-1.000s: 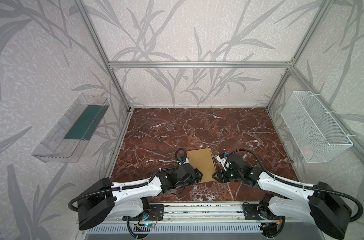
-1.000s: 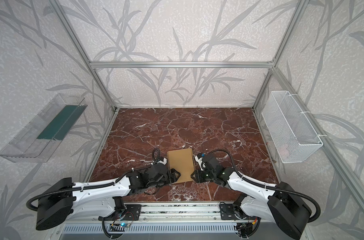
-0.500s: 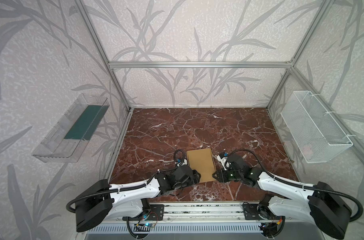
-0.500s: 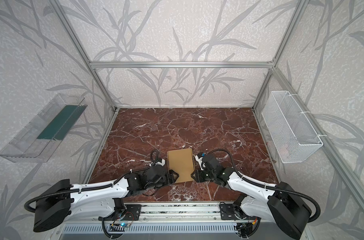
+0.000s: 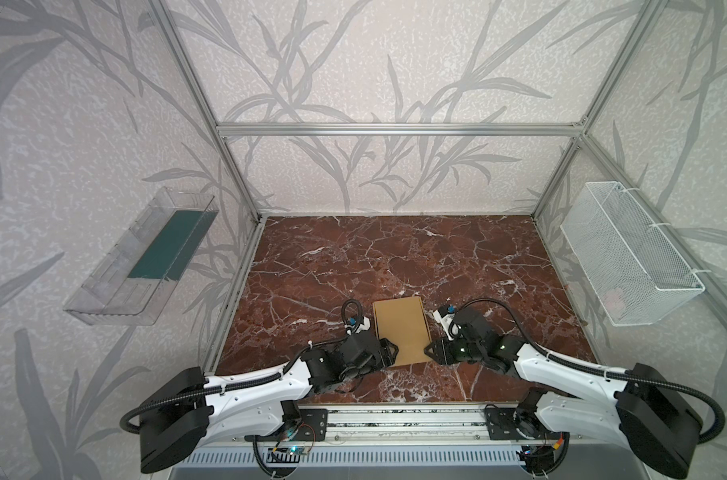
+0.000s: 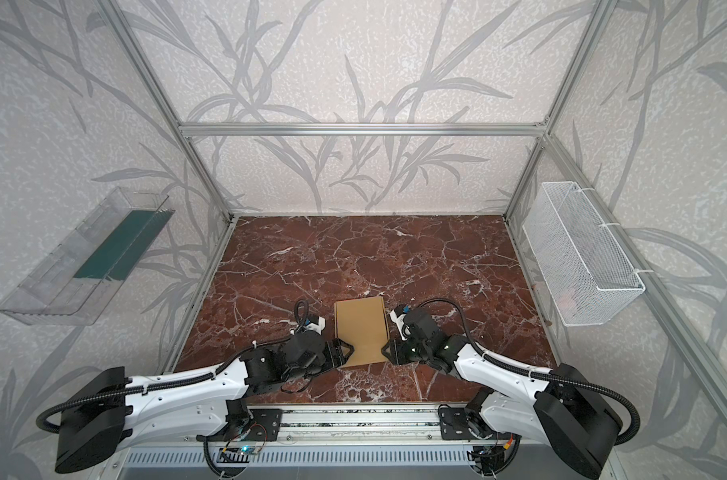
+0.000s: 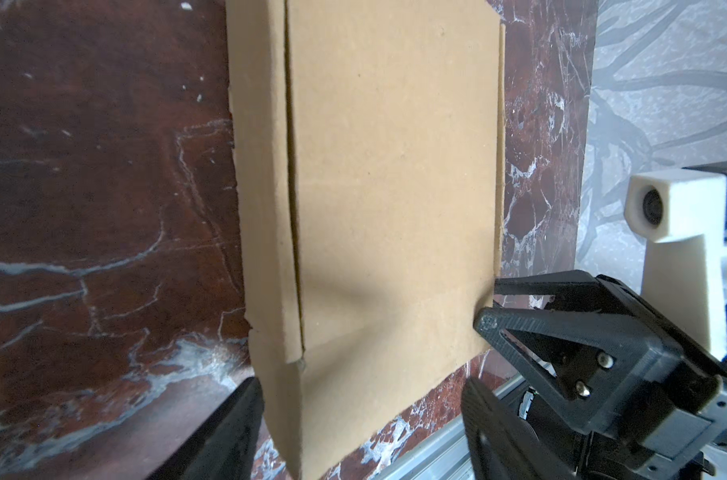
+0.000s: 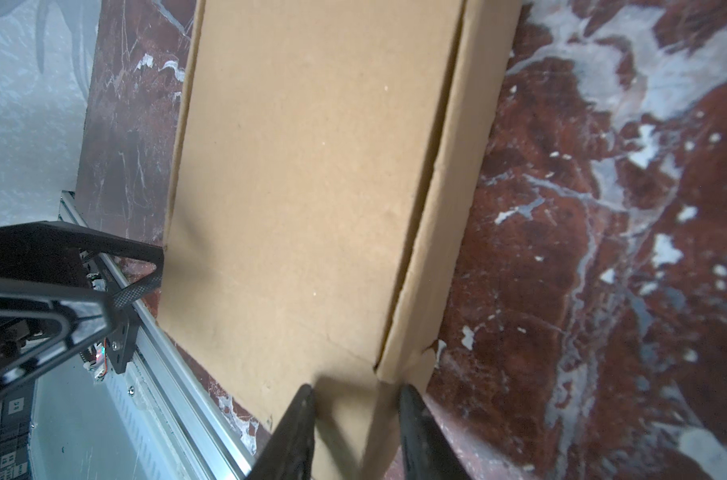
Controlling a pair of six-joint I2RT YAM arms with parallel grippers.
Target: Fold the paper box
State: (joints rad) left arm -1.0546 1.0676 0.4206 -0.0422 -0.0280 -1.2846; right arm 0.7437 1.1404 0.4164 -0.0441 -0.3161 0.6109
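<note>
The paper box [image 5: 401, 328] [image 6: 361, 328] is a shut, shallow tan cardboard mailer lying flat near the front middle of the marble table. At its near-left corner my left gripper [image 5: 390, 353] [image 7: 359, 386] stands open, its fingers wide to either side of the box [image 7: 395, 166], with a gap on one side. My right gripper [image 5: 428, 351] [image 8: 357, 390] is at the near-right corner and still closing on the box [image 8: 311, 166]. One of its fingers lies on the lid and the other outside the side wall.
A clear plastic tray [image 5: 145, 266] with a green insert hangs on the left wall. A white wire basket [image 5: 627, 262] hangs on the right wall. An aluminium rail [image 5: 395, 415] runs along the front edge, close behind both grippers.
Both grippers' jaws have narrowed a little at the box's near corners. The left arm has shifted slightly. The box has stayed in place.
</note>
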